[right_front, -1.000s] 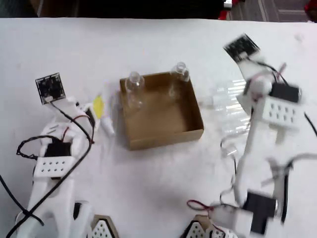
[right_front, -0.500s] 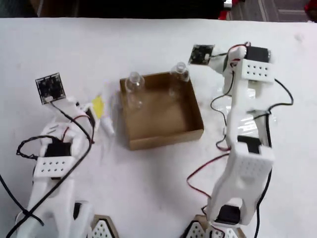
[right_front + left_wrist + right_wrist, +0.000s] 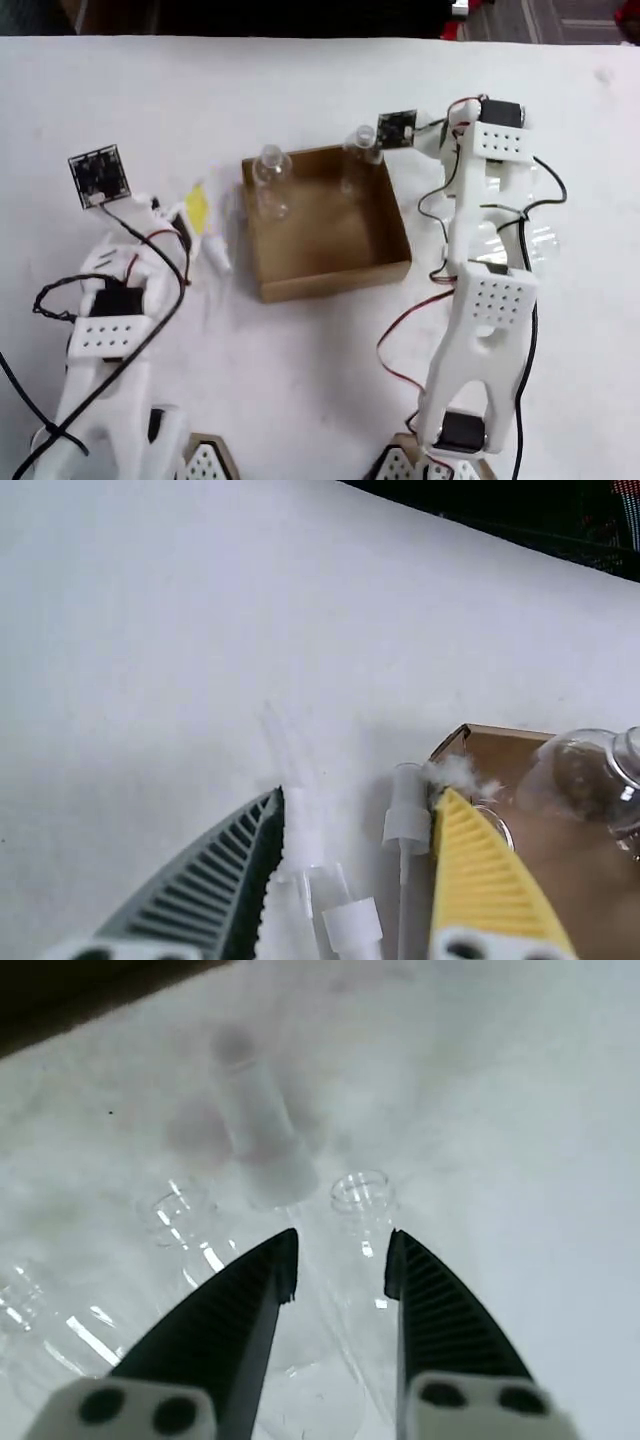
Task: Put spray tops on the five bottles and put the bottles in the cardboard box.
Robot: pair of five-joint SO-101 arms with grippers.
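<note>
The cardboard box [image 3: 390, 262] lies mid-table with two clear uncapped bottles [image 3: 270, 172] [image 3: 361, 147] standing at its far corners. My left gripper [image 3: 360, 800] is open over several white spray tops [image 3: 405, 822] lying on the table just left of the box [image 3: 488, 752]; one standing bottle [image 3: 590, 775] shows beside it. My right gripper [image 3: 340, 1245] is open just above clear bottles lying on the table, and the open neck of one bottle [image 3: 360, 1192] sits between its fingertips. The right arm [image 3: 480, 300] stretches along the box's right side and covers most of the lying bottles [image 3: 545, 243].
White table [image 3: 300, 90] all around, with its far edge against a dark background. Loose wires hang off both arms. The left arm [image 3: 110, 330] occupies the near left; a blurred white object [image 3: 255, 1145] lies beyond the right gripper.
The right arm has swung left from the table's right side and lowered over the lying bottles beside the box. The left arm has barely moved.
</note>
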